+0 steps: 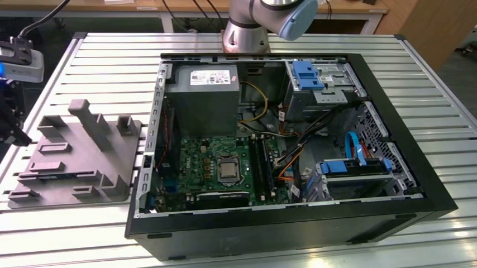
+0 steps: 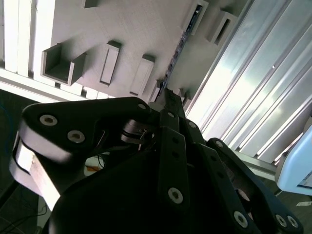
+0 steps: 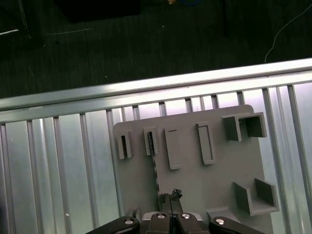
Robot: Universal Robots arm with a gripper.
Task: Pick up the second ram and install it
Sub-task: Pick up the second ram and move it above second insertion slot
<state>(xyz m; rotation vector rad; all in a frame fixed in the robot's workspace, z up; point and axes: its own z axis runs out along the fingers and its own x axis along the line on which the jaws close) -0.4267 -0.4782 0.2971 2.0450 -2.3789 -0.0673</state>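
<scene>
The second ram (image 3: 155, 170) is a thin dark stick standing on edge in a slot of the grey plastic block (image 3: 214, 185). It is seen edge-on in both wrist views, where it runs away from my fingertips. In the second wrist view the second ram (image 2: 176, 48) ends just ahead of my gripper (image 2: 168, 95). My gripper (image 3: 168, 197) hangs over the block with its fingers closed together, and its tip lines up with the stick's near part. In the exterior view the second ram (image 1: 60, 176) lies as a dark strip low in the grey block (image 1: 75, 156), with my gripper (image 1: 21, 137) at the exterior view's left edge.
The open computer case (image 1: 291, 223) lies on the slatted metal table (image 1: 447, 245) at the exterior view's right of the block. Inside it are the motherboard (image 1: 201, 162), a power supply (image 1: 201, 95) and drive bays (image 1: 320, 84). The table edge (image 3: 146, 87) runs just beyond the block.
</scene>
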